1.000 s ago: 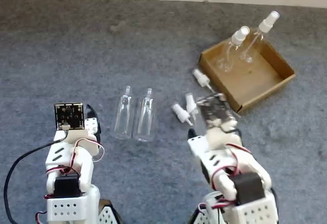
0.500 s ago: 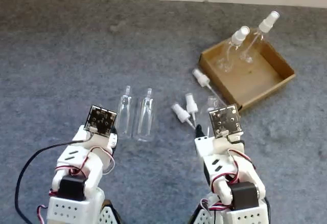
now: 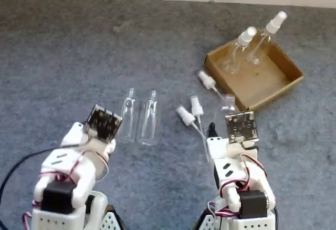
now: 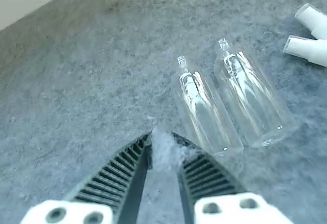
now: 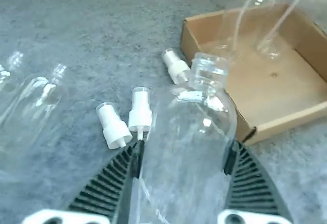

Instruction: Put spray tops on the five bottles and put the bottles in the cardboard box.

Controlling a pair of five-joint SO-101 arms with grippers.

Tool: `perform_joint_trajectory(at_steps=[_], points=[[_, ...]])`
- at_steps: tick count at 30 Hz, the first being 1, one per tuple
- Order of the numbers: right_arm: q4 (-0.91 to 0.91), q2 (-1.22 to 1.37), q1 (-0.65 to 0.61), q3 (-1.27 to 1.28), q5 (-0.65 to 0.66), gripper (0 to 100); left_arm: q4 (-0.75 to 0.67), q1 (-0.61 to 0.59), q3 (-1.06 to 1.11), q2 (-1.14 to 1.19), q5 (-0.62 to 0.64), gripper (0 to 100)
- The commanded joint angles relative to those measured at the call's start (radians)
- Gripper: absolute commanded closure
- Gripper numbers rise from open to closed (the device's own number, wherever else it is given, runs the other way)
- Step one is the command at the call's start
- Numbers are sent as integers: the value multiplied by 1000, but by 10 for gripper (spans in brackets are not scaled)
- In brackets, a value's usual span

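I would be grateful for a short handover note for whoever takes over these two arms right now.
Right gripper: shut on an uncapped bottle, near the cardboard box.
Left gripper: empty, fingers slightly apart, low over the carpet just short of the lying bottles.
Things: two lying bottles, uncapped, side by side. Three loose spray tops lie between them and the box.
Done: two capped bottles are in the box.
Left: cap the held bottle and both lying ones, then box all three.
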Motion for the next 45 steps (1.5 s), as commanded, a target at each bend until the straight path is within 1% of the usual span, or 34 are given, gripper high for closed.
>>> perform_joint_trajectory(at_steps=[1, 3, 6, 11, 14, 17, 18, 21, 23, 27, 32, 35, 37, 40, 43, 45], points=[[-30, -10, 44, -10, -61, 835, 5, 59, -266, 357, -12, 993], [-30, -10, 45, -8, -64, 835, 15, 108, -354, 489, -12, 993], [-30, -12, 45, 7, -64, 835, 72, 197, -490, 674, -12, 989], [-31, -12, 45, 27, -64, 835, 141, 331, -707, 920, -12, 989], [-31, -12, 45, 28, -64, 835, 149, 375, -806, 1066, -9, 984], [-31, -12, 45, 28, -64, 835, 153, 383, -895, 1222, -5, 918], [-31, -12, 45, 28, -64, 835, 153, 378, -926, 1274, 15, 888], [-31, -12, 45, 28, -64, 835, 147, 371, -1018, 1420, 130, 823], [-31, -12, 45, 28, -64, 835, 146, 377, -1081, 1512, 186, 805], [-31, -12, 45, 30, -64, 835, 152, 420, -1199, 1676, 239, 790], [-31, -12, 45, 30, -64, 835, 146, 429, -1299, 1791, 499, 703], [-31, -12, 45, 30, -64, 835, 146, 427, -1319, 1836, 609, 652], [-31, -12, 45, 30, -64, 835, 146, 430, -1331, 1860, 700, 661], [-31, -12, 45, 30, -64, 835, 121, 423, -1337, 1896, 792, 733], [-31, -12, 45, 30, -64, 835, 72, 421, -1339, 1933, 829, 829], [-31, -12, 45, 30, -64, 835, 40, 421, -1340, 1945, 830, 873]])
